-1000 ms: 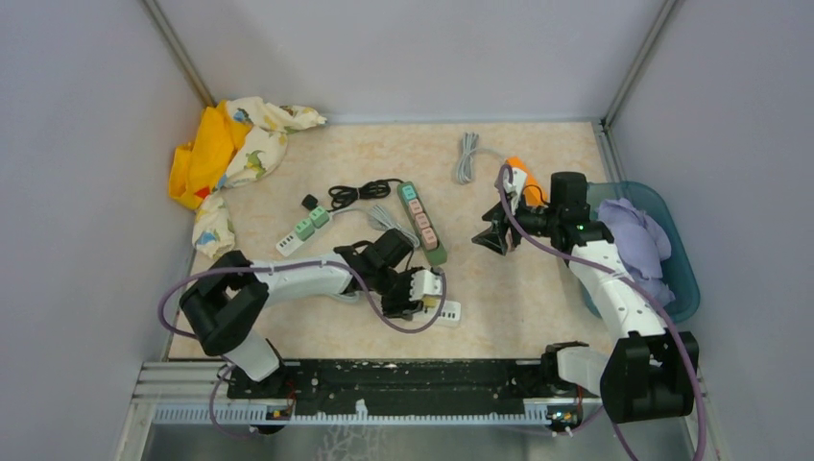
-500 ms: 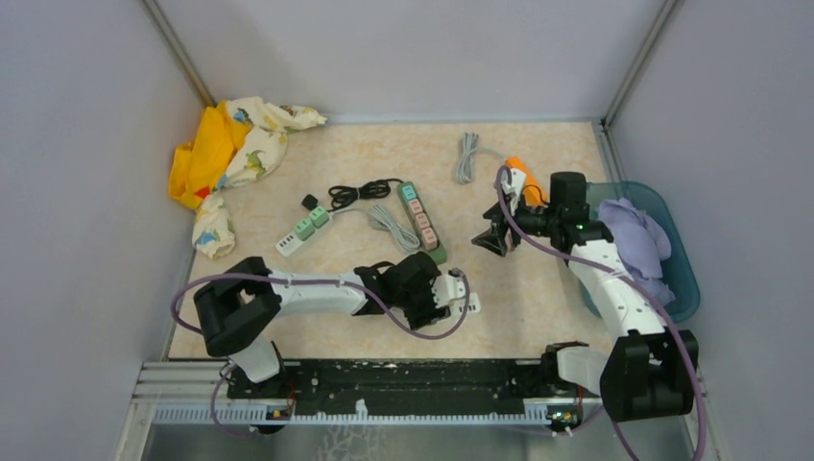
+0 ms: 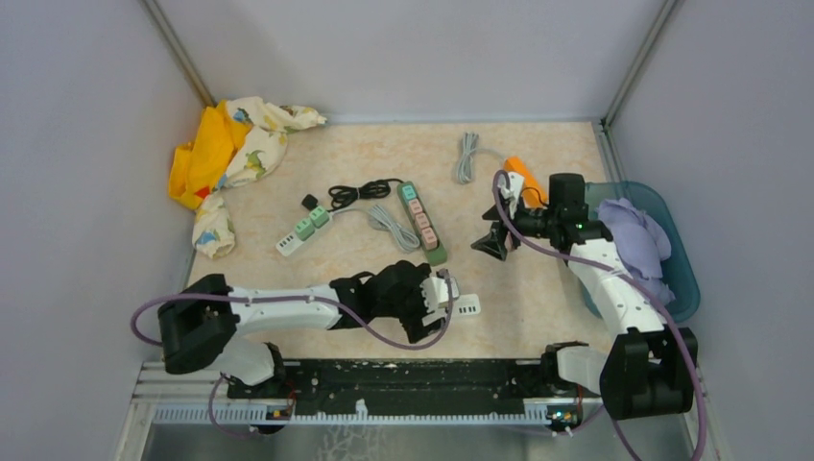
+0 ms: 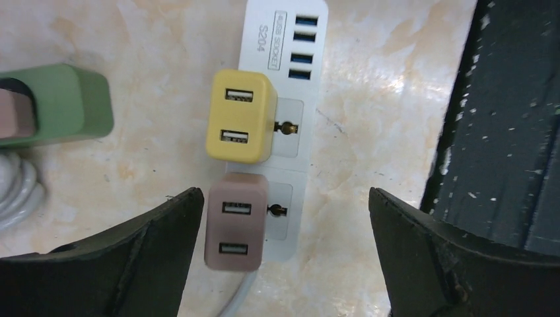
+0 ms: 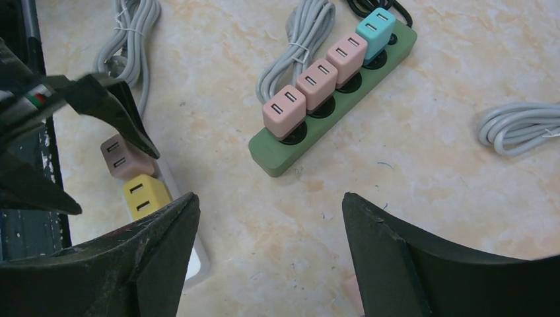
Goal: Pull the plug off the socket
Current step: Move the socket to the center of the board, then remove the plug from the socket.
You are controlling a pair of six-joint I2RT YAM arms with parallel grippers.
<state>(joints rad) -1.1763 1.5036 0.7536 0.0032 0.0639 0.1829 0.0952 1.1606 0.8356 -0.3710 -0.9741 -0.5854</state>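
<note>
A white socket strip lies on the table with a yellow plug and a brown plug seated in it side by side. My left gripper hovers over the strip's brown-plug end, open wide and touching nothing. From above, the left gripper is near the front edge, with the white strip poking out to its right. My right gripper is open and empty above bare table, and it sees the yellow plug and brown plug at lower left. In the top view the right gripper hangs right of centre.
A green power strip with several pink and teal plugs lies mid-table. Left of it are a small white strip and a black cable. A grey cable coil, crumpled cloth and a teal bin line the edges.
My left arm has stretched rightward along the front edge, carrying the white strip to the right, and its jaws have sprung wide open. The right gripper has opened wider.
</note>
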